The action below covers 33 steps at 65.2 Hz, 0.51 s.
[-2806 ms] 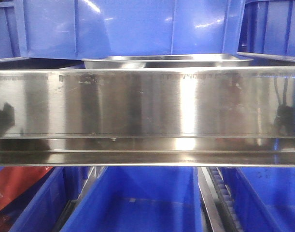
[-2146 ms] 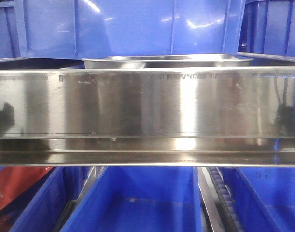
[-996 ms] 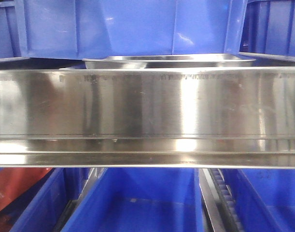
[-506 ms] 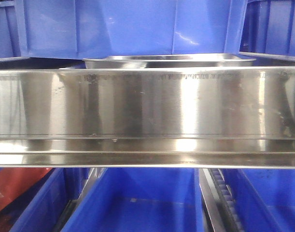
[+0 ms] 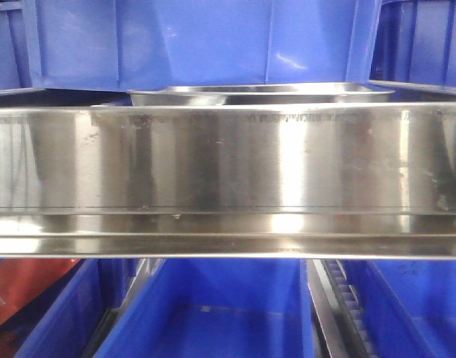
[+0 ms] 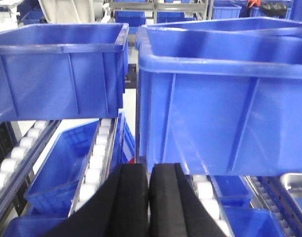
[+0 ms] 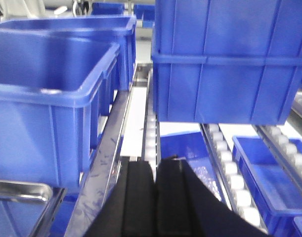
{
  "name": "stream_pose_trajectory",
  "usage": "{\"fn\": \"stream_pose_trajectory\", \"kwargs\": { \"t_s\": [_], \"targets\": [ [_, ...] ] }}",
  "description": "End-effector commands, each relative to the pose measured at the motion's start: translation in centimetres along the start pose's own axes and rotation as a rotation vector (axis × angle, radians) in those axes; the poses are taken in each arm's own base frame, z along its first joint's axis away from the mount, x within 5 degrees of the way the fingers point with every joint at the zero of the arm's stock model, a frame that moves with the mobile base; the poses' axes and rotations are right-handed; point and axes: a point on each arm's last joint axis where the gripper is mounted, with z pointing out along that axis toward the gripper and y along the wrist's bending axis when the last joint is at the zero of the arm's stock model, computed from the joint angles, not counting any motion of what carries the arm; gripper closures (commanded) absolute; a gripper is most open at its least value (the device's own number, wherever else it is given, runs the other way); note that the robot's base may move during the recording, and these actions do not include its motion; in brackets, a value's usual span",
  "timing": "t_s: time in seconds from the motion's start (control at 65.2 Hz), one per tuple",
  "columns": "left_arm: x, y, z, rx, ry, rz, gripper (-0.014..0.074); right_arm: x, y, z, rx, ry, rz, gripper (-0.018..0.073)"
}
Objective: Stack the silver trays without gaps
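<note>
Both jaws closed and empty; silver trays (image 6: 296, 186) lie low between them, right of left jaws, left of right jaws

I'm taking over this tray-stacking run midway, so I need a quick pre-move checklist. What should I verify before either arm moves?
1. Left end effector empty: ok, shut on nothing.
2. Right end effector empty: ok, shut on nothing.
3. End effectors open for a grasp: not ok.
4. Silver tray located: ok, behind the shelf rail.
5. Stack seated without gaps: cannot tell; the rail hides the tray walls.
</note>
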Motion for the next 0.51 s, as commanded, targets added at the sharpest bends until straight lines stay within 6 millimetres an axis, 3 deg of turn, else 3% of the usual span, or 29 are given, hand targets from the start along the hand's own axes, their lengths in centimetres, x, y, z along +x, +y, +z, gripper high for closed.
{"fn": "stream_pose_trajectory", "kwargs": {
  "t_s": [0.0, 0.169, 0.276, 0.491],
  "targets": [
    [-0.5, -0.1, -0.1, 0.005, -0.03, -0.012, 0.0592, -0.5, -0.1, -0.1, 0.006, -0.035, -0.004, 0.0638],
    [-0.5, -0.1, 0.0, 0.006, -0.024, -0.017, 0.0592, -0.4, -0.1, -0.1, 0.005, -0.028, -0.004, 0.0638],
    [-0.5, -0.2, 0.3, 0.019, 0.054, -0.045, 0.0597, 0.1, 0.0, 0.5, -0.001, 0.086, 0.003, 0.0636],
    [-2.4, -1.7, 2.9, 0.09, 0.229, -0.031, 0.0612, -0.6, 0.1, 3.8, -0.003, 0.281, 0.079, 0.0636]
  ]
}}
